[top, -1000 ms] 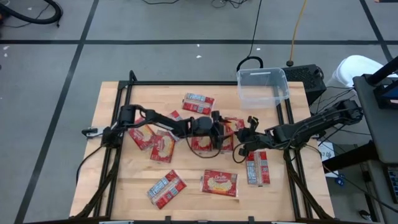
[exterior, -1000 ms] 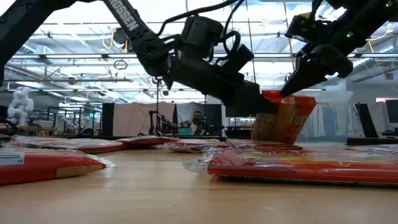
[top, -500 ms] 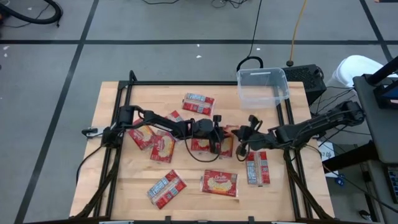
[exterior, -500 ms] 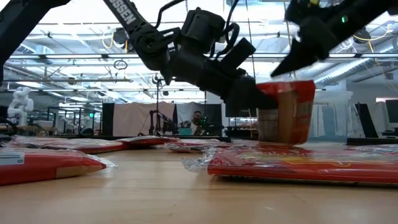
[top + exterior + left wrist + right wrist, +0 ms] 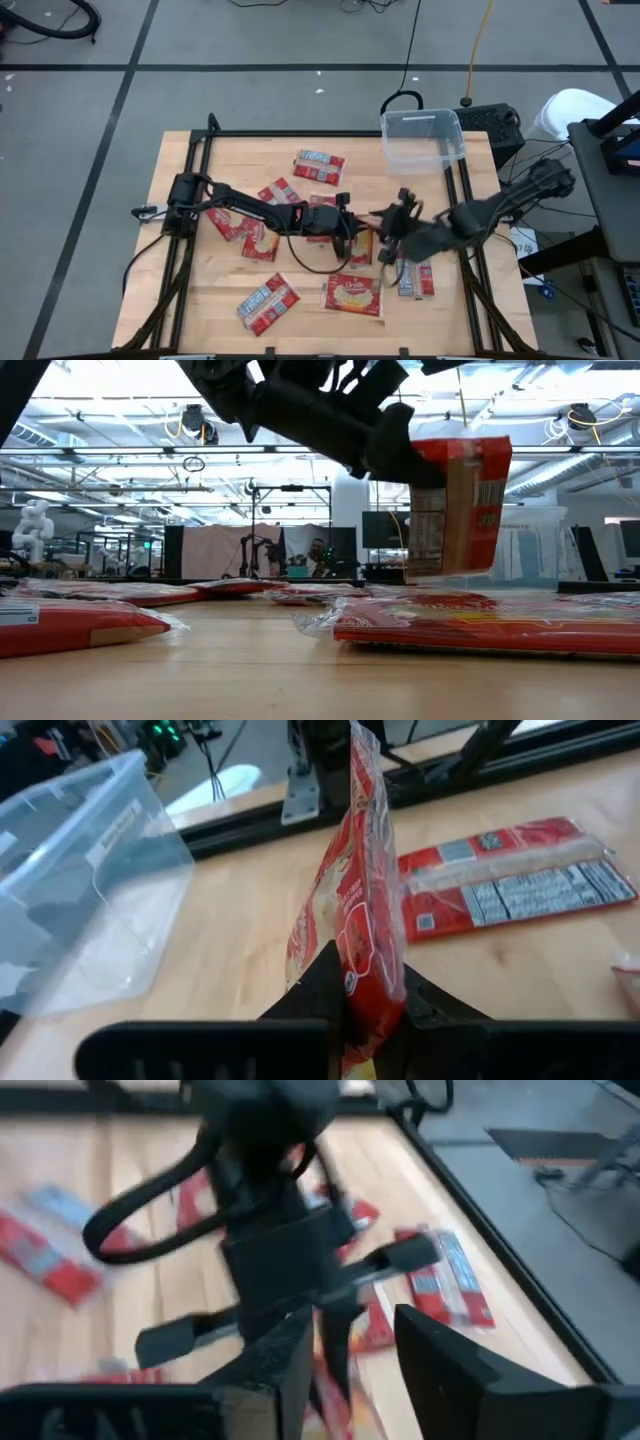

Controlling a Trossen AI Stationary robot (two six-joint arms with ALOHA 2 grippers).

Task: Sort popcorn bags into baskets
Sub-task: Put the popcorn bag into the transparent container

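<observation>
Now my left end effector [image 5: 372, 1012] pinches a bag [image 5: 352, 910] upright above mid-table. My right end effector [image 5: 350, 1342] looks parted, blurred. I'd carry it level to the tub [image 5: 422, 139], far right corner, then release.

A: Both arms matte black, slim jointed links. Left arm [image 5: 240, 205] has a black cable looping loose off its forearm and under the wrist.

B: Noted. Right arm [image 5: 500, 205] looks the same, chunkier housing at the wrist. Fingers?

A: Left gripper [image 5: 368, 1010] has flat dark fingers from a broad black crossbar. Right gripper [image 5: 350, 1350] fingers [image 5: 445, 1365] are angular, dark grey, squared edges.
</observation>
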